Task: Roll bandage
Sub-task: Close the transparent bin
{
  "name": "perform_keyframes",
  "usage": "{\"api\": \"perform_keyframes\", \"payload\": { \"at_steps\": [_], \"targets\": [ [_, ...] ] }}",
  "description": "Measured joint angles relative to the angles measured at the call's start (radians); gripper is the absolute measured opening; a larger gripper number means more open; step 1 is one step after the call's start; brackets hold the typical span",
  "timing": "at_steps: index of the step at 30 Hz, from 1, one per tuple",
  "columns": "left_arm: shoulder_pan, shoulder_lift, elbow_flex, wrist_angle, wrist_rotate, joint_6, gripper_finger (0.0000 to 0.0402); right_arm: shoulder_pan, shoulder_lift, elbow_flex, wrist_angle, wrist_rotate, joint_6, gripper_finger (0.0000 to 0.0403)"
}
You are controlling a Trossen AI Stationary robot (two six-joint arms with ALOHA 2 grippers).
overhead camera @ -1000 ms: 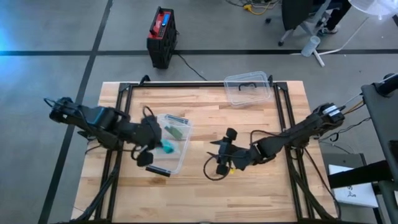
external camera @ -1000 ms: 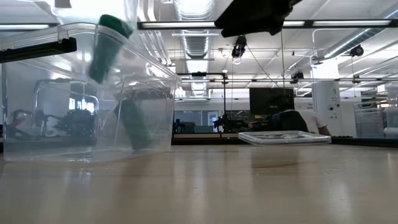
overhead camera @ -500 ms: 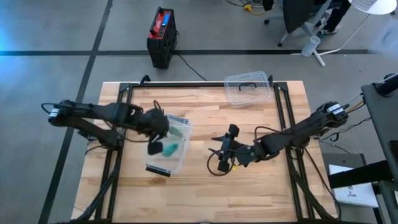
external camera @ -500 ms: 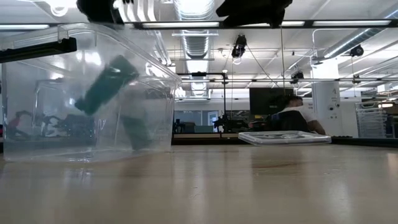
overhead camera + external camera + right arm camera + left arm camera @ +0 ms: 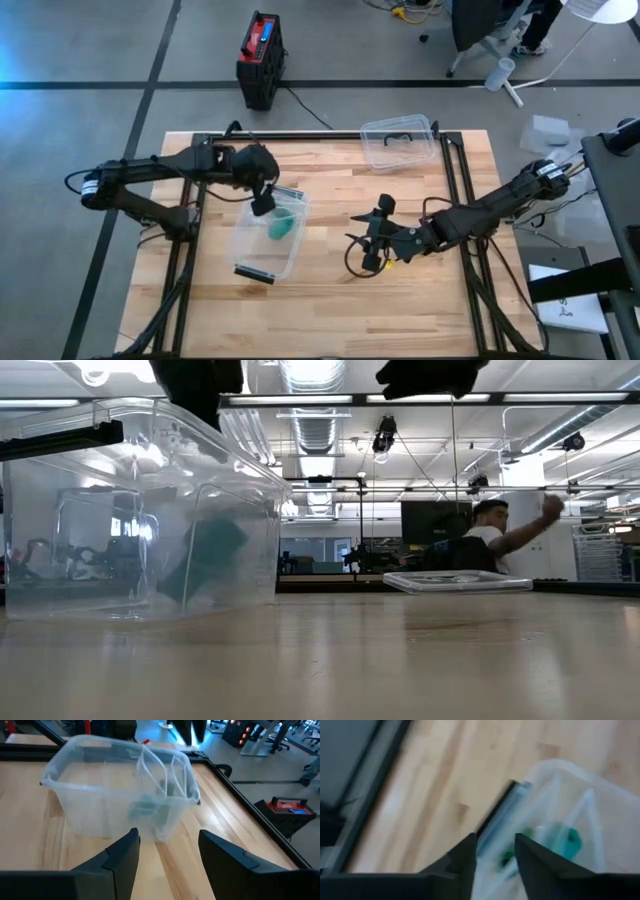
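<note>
A teal bandage roll [image 5: 280, 227] lies on the floor of a clear plastic bin [image 5: 250, 245] at the table's left middle. It shows through the bin wall in the low view [image 5: 205, 560]. A darker green item [image 5: 507, 855] lies beside it. My left gripper [image 5: 263, 203] hangs open over the bin's far left corner, with nothing between its fingers [image 5: 495, 837]. My right gripper [image 5: 371, 240] stands open to the right of the bin, facing it [image 5: 167, 837], and holds nothing.
A clear lid [image 5: 398, 143] lies at the table's far edge, right of centre. A black frame rail [image 5: 320, 135] runs along the far edge. Bare wood lies in front of the bin and between the bin and my right gripper. A person [image 5: 495, 530] moves in the room beyond.
My left gripper has swung from the bin's near left side toward the far edge and has let go of the teal roll. The roll has tipped and fallen from above the bin onto its floor. My right gripper has drawn back slightly toward the right edge.
</note>
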Motion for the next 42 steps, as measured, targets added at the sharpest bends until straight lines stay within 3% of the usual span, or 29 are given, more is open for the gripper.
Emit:
{"api": "perform_keyframes", "payload": {
  "at_steps": [4,11,19,27,31,36,42],
  "targets": [
    [0.004,-0.003,0.043,-0.004,-0.065,0.008,0.0182,0.003,-0.021,-0.051,0.001,0.001,0.037,0.0197],
    [-0.007,-0.014,0.214,0.013,-0.052,0.008,0.0269,0.003,-0.049,-0.109,0.018,0.003,0.077,0.0197],
    [-0.06,-0.086,0.264,0.156,-0.05,0.007,0.0306,0.034,-0.065,-0.122,0.038,0.049,0.067,0.0197],
    [-0.201,-0.233,0.028,0.55,-0.029,0.055,0.0292,0.084,-0.066,-0.143,0.074,0.088,0.035,0.0197],
    [-0.231,-0.298,-0.115,0.679,-0.027,0.072,0.0284,0.084,-0.067,-0.198,0.231,0.078,-0.135,0.0196],
    [-0.251,-0.396,-0.254,0.682,-0.024,-0.008,0.0271,0.072,-0.125,-0.305,0.383,0.057,-0.283,0.0183],
    [-0.342,-0.516,-0.43,0.651,-0.007,-0.281,0.0246,0.029,-0.304,-0.469,0.457,-0.028,-0.297,0.0147]
  ]
}}
